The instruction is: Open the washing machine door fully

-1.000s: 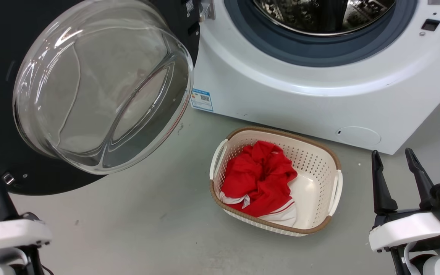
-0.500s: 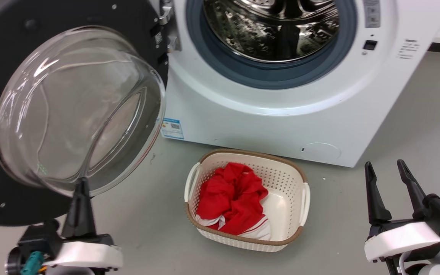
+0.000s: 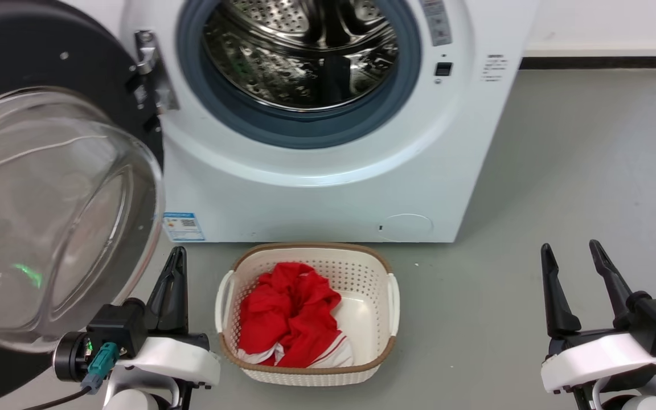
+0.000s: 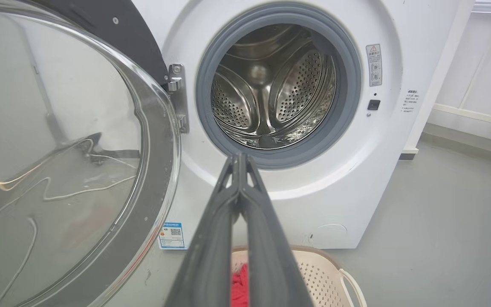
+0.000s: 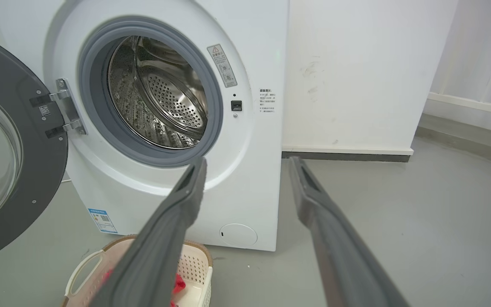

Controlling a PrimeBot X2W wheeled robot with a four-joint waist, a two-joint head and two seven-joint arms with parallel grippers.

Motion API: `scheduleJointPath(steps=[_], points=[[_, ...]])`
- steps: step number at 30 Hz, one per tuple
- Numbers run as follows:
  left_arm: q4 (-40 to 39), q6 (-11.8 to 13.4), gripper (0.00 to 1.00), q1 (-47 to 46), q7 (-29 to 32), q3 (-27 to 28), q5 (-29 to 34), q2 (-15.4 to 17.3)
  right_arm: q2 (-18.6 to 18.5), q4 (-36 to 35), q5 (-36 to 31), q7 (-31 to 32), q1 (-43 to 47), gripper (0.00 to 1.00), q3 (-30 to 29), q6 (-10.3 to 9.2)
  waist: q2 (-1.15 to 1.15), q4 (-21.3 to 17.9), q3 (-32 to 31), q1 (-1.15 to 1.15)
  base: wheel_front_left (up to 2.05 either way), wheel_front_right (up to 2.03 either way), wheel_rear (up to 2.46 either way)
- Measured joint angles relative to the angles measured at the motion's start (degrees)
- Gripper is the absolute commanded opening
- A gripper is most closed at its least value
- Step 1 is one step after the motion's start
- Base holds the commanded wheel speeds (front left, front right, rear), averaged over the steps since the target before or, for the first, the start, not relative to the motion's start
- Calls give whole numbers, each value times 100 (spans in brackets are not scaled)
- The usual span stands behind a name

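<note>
The washing machine door [image 3: 49, 51] stands swung out to the left on its metal hinge [image 3: 148, 68], its clear glass bowl [image 3: 43, 216] bulging toward me. It also shows at the left as the door [image 4: 70, 149] and the door [image 5: 2, 170]. The white washing machine [image 3: 316, 188] has its steel drum [image 3: 299, 51] exposed. My left gripper [image 3: 176, 254] is shut on nothing, just right of the bowl's lower edge and apart from it; its fingers [image 4: 239, 158] point at the drum opening. My right gripper [image 3: 569, 247] stands open at the lower right, its fingers [image 5: 247, 162] spread.
A white perforated laundry basket [image 3: 311, 249] holding red cloth [image 3: 288, 313] sits on the grey floor right before the machine, between my grippers. A white wall with a dark baseboard [image 3: 601, 61] runs behind on the right. Open floor [image 3: 578, 171] lies right of the machine.
The head camera has moved, bringing the drum into fuller view. Against the door, my left gripper has come away from the black rim's lower edge toward the basket. The right gripper has moved too, still open.
</note>
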Motion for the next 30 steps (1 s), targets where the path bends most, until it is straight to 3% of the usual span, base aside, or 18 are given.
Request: scheduleJointPath(steps=[2, 4, 5, 6, 30], points=[[51, 47, 30, -20, -1, -11, 24, 0, 0, 0, -1, -4, 5, 100, 19, 0, 0, -135, -1, 0, 0, 0, 0], [85, 88, 49, -53, -4, -14, 24, -7, 0, 4, -1, -11, 7, 100, 33, 0, 0, -247, 11, 0, 0, 0, 0], [97, 98, 80, -69, -7, -10, 24, -4, 0, 5, 1, -25, 7, 100, 41, 0, 0, -293, 18, 0, 0, 0, 0], [100, 113, 100, -81, -10, -4, 24, -2, 0, 7, 2, -30, 7, 100, 46, 0, 0, -332, 26, 0, 0, 0, 0], [240, 244, 100, -25, -52, 19, -27, 134, 0, 186, 88, -134, 5, 100, 75, 0, 0, -391, 4, 0, 0, 0, 0]])
